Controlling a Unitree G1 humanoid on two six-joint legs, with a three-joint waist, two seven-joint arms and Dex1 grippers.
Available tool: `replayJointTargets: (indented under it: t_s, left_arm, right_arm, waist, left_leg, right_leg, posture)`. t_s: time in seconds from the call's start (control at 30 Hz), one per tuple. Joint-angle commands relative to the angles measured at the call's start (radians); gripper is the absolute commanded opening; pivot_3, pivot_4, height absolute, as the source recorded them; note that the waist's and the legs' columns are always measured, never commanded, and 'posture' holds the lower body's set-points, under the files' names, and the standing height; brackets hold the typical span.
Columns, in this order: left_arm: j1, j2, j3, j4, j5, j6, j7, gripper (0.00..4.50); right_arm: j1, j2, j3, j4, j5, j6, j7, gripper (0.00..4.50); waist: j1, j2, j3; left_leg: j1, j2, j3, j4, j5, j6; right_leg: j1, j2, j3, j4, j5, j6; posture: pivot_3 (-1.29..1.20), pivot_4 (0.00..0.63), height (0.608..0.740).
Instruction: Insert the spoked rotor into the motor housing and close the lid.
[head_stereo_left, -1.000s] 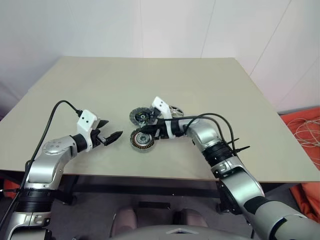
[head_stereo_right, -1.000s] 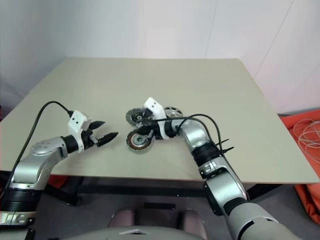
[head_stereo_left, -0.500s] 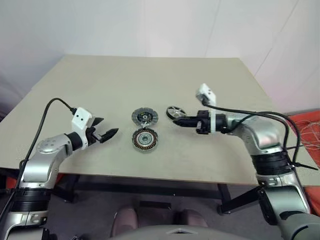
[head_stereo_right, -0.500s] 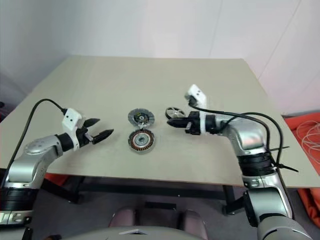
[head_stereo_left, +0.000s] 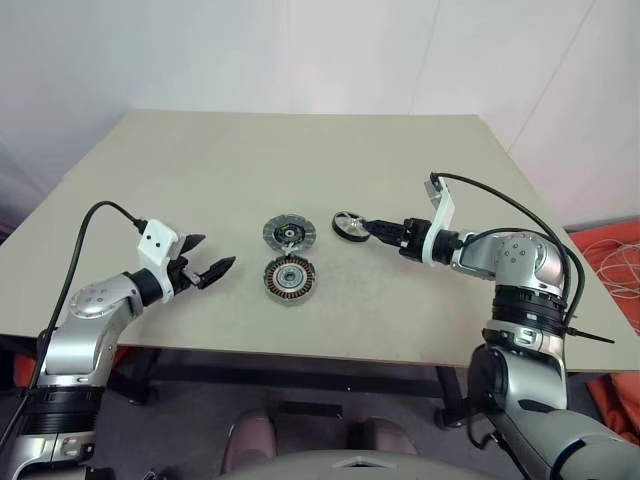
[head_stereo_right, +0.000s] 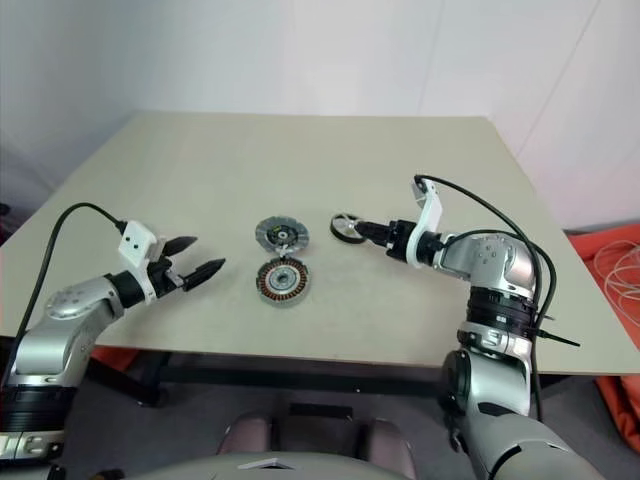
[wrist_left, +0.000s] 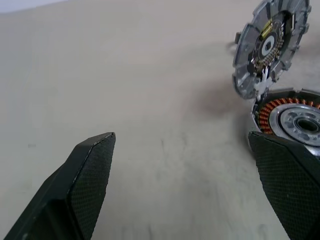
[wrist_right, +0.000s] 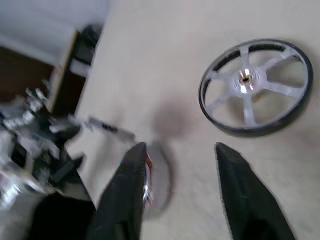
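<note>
Right gripper (head_stereo_left: 378, 229) has swung off the motor housing (head_stereo_left: 288, 279) toward the spoked rotor (head_stereo_left: 349, 224), fingers parted, empty. Rotor pickup is in hand: next it must straddle the rim and pinch. Left gripper (head_stereo_left: 208, 266) hovers spread wide, empty.

A: On the counter (head_stereo_left: 200, 160), the housing (head_stereo_left: 287, 280) lies nearest the front edge, with the lid (head_stereo_left: 289, 234) just behind it, almost touching.

B: And the rotor (head_stereo_left: 349, 225)?

A: It lies flat to the right of the lid, apart from it and level with it.

B: Where do the arms sit?

A: The left end effector (head_stereo_left: 211, 262) hangs left of the housing, well apart, pointing toward it. The right end effector (head_stereo_left: 377, 229) is just right of the rotor, tips aimed at it, fingers parted, nothing between them.

B: And the left one's fingers?

A: Spread wide, nothing between.
</note>
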Motion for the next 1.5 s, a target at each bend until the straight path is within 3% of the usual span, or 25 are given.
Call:
replayJointTargets:
  t_s: [0.03,0.1,0.13,0.5,0.83,1.2,1.33,1.5]
  left_arm:
    - [-0.002,0.009,0.027,-0.035,-0.017,-0.002,0.004,4.50]
    - [0.003,0.009,0.024,-0.043,-0.022,0.007,0.006,4.50]
    - [0.004,0.008,0.023,-0.046,-0.023,0.009,0.007,4.50]
    - [0.001,0.016,0.018,-0.050,-0.038,0.043,-0.004,4.50]
    - [-0.009,0.014,0.014,-0.054,-0.034,0.047,-0.003,4.50]
    - [-0.013,0.010,0.010,-0.054,-0.030,0.045,0.002,4.50]
    - [-0.015,0.008,0.008,-0.052,-0.029,0.043,0.005,4.50]
    - [-0.020,0.008,0.006,-0.046,-0.027,0.040,0.004,4.50]
  right_arm:
    - [-0.047,0.064,-0.135,0.056,0.024,0.007,-0.116,3.64]
    - [-0.062,0.106,-0.200,0.079,0.031,0.005,-0.172,4.39]
    - [-0.072,0.127,-0.245,0.094,0.040,0.000,-0.204,4.48]
    - [-0.104,0.254,-0.507,0.134,0.135,-0.093,-0.474,4.48]
    - [-0.079,0.289,-0.492,0.169,0.222,-0.183,-0.563,4.48]
    - [-0.071,0.260,-0.388,0.261,0.276,-0.291,-0.550,4.48]
    - [-0.059,0.258,-0.362,0.264,0.299,-0.304,-0.554,3.57]
    - [-0.049,0.254,-0.341,0.267,0.324,-0.315,-0.565,1.78]
  waist:
    - [0.001,0.000,0.000]
    - [0.000,0.000,0.000]
    - [-0.001,0.000,0.000]
    - [-0.003,0.001,0.001]
    - [-0.005,0.001,0.001]
    - [-0.006,0.001,0.001]
    - [-0.005,0.001,0.001]
    - [-0.005,0.001,0.001]
  left_leg:
    - [0.000,0.000,0.000,0.000,0.000,0.000]
    - [0.000,0.000,0.000,0.000,0.000,-0.001]
    - [0.000,0.000,0.000,0.000,0.000,-0.001]
    - [0.000,0.000,0.000,-0.003,0.002,-0.003]
    - [0.000,-0.001,0.000,-0.005,0.003,-0.006]
    - [0.001,-0.001,0.000,-0.006,0.004,-0.007]
    - [0.001,-0.001,0.000,-0.006,0.004,-0.007]
    - [0.000,-0.001,0.000,-0.006,0.004,-0.007]
  right_leg:
    - [0.000,0.000,0.000,0.000,0.000,0.000]
    - [0.000,0.000,0.000,0.000,0.000,0.000]
    - [-0.001,0.000,0.000,0.000,0.000,0.000]
    - [-0.003,0.000,0.000,0.001,-0.003,0.005]
    - [-0.004,0.000,0.000,0.001,-0.003,0.006]
    - [-0.004,0.000,0.000,0.001,-0.003,0.006]
    - [-0.004,0.000,0.000,0.001,-0.003,0.006]
    - [-0.004,0.000,0.000,0.001,-0.003,0.006]
  posture:
    - [0.00,0.000,0.740]
    - [0.00,0.000,0.740]
    - [0.00,0.000,0.740]
    - [0.00,0.000,0.740]
    - [0.00,0.000,0.740]
    - [0.00,0.000,0.740]
    - [0.00,0.000,0.740]
    - [0.00,0.000,0.740]
